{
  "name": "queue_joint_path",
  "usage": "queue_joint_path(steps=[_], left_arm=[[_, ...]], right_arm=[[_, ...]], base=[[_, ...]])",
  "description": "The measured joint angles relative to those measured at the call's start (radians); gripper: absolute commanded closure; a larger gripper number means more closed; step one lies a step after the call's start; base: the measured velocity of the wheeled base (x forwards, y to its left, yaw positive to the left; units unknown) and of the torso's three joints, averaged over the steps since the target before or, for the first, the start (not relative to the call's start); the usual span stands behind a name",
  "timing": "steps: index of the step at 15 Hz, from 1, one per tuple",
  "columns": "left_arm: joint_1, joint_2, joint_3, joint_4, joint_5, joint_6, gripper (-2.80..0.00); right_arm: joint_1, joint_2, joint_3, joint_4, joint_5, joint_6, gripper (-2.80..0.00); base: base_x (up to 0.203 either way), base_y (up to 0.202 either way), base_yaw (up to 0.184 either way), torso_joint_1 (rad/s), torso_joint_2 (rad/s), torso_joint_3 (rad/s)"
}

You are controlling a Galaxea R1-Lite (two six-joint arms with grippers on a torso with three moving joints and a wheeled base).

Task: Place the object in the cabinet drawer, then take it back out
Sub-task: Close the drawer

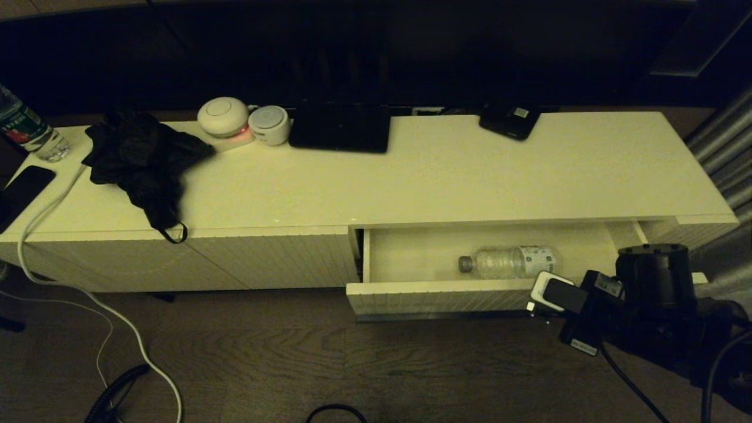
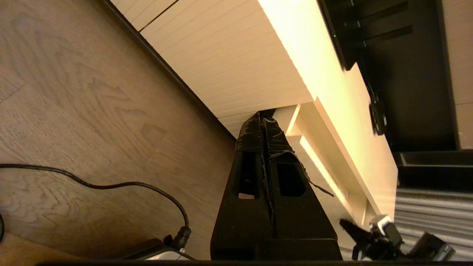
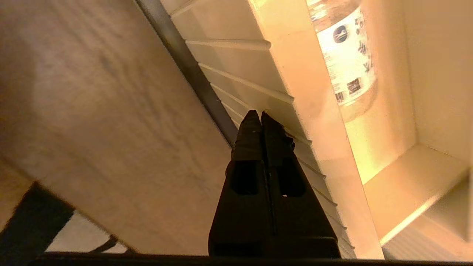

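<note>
The cabinet drawer [image 1: 435, 298] stands pulled out at the right half of the low white cabinet, its plain white inside showing. The clear water bottle [image 1: 510, 261] lies on its side inside, cap toward the left, label [image 3: 345, 59] toward the right. My right gripper [image 3: 257, 114] is shut and empty, its tips close against the ribbed drawer front beside the dark handle strip [image 3: 184, 62], just outside the drawer and below the bottle's label end. The right arm [image 1: 652, 294] reaches in from the lower right. My left gripper [image 2: 263, 116] is shut and empty, hanging low over the floor before the cabinet.
On the cabinet top lie a black cloth [image 1: 141, 158], two round white devices [image 1: 223, 116], a black box [image 1: 341, 128] and a dark gadget [image 1: 510, 121]. A red-green labelled bottle [image 1: 26, 132] and a phone [image 1: 23, 188] sit far left. A white cable [image 1: 59, 282] trails over the floor.
</note>
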Motion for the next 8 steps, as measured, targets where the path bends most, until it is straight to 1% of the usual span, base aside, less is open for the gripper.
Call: queue_joint_path(steps=[4, 5, 7, 8], left_arm=[[0.000, 0.000, 0.000, 0.000, 0.000, 0.000, 0.00], [0.000, 0.000, 0.000, 0.000, 0.000, 0.000, 0.00], [0.000, 0.000, 0.000, 0.000, 0.000, 0.000, 0.00], [0.000, 0.000, 0.000, 0.000, 0.000, -0.001, 0.00]], right_arm=[[0.027, 0.028, -0.066, -0.017, -0.038, 0.006, 0.00], [0.029, 0.039, -0.079, -0.036, -0.041, 0.025, 0.00], [0.039, 0.073, -0.102, -0.112, -0.047, 0.088, 0.00], [0.044, 0.089, -0.117, -0.145, -0.048, 0.103, 0.00]], base=[[0.000, 0.000, 0.000, 0.000, 0.00, 0.000], [0.000, 0.000, 0.000, 0.000, 0.00, 0.000], [0.000, 0.000, 0.000, 0.000, 0.00, 0.000], [0.000, 0.000, 0.000, 0.000, 0.00, 0.000]])
